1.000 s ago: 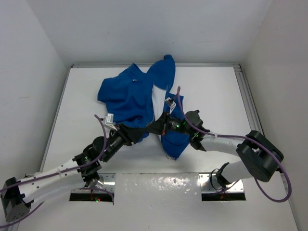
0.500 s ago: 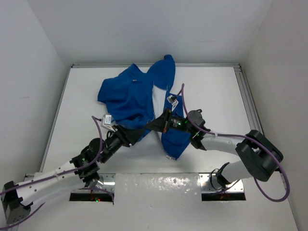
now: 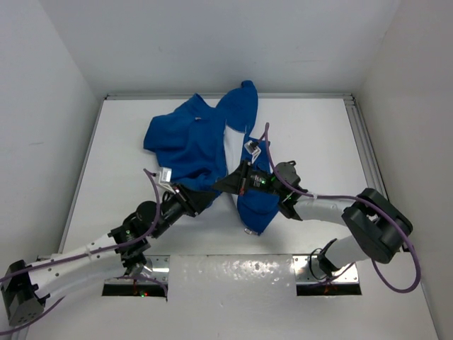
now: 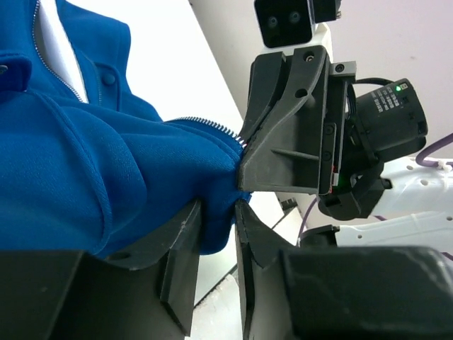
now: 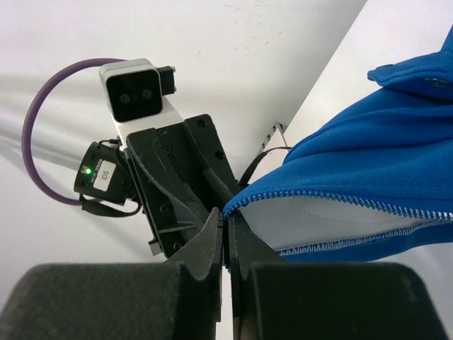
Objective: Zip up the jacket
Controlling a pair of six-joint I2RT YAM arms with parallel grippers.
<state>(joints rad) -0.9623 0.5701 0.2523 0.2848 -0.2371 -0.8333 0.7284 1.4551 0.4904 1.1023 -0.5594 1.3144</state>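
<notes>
The royal-blue fleece jacket (image 3: 191, 142) lies crumpled at the table's middle back, its front open with white lining showing. My left gripper (image 3: 209, 197) is closing on a bunched fold of the jacket's (image 4: 85, 177) hem; its pale zipper teeth (image 4: 205, 122) run to the other gripper's tips. My right gripper (image 3: 228, 183) is shut on the zipper edge of the same front panel (image 5: 368, 142); its fingertips (image 5: 228, 219) pinch the end of the zipper tape (image 5: 283, 185). The two grippers face each other, nearly touching. The zipper pull cannot be made out.
The white table (image 3: 311, 134) is bounded by white walls at left, back and right. A metal rail (image 3: 361, 142) runs along the right edge. Metal base plates (image 3: 233, 273) sit at the near edge. The jacket's lower right panel (image 3: 258, 205) hangs toward me.
The left gripper pulled back a little, then moved toward the right gripper again, dragging its fold of fabric along. The right gripper shifted slightly left and has since held still.
</notes>
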